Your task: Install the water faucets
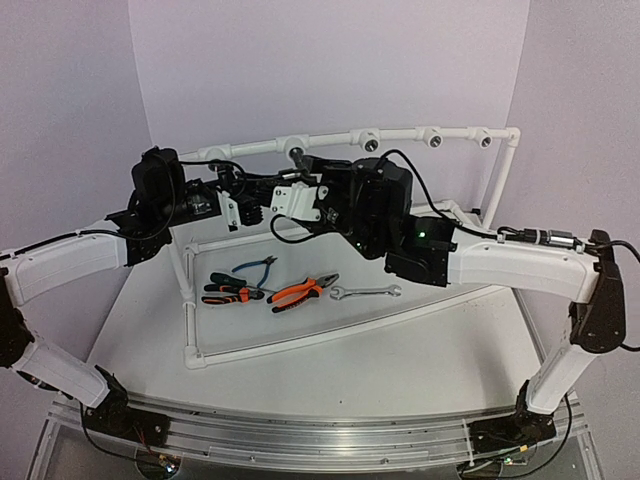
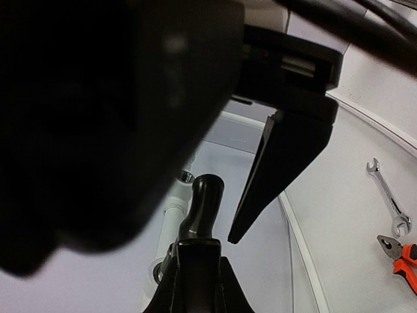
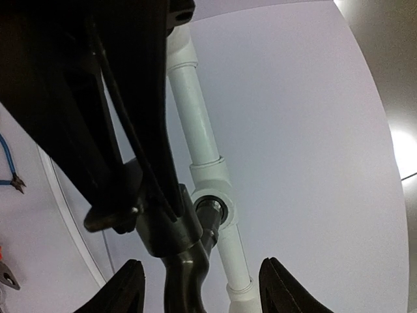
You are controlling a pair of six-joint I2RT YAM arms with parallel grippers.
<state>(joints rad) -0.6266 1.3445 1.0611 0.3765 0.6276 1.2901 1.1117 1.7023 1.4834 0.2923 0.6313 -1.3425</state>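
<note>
2 arms meet at the top rail (image 1: 400, 137). My left gripper (image 2: 197, 255) is clamped on the faucet (image 2: 202, 202), its nose at the tee socket (image 3: 212, 207) so threads can start, imo. Fingers of right gripper (image 3: 201, 267) spread either side, no contact, prob. placed to regrip & turn.

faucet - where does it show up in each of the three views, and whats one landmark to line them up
top external: faucet small and dark, upper centre, at a tee of the white pipe.
left wrist: faucet bottom centre, just right of the white pipe.
right wrist: faucet bottom centre, against the white pipe tee.
Shared landmark: the white pipe, in all three.
</note>
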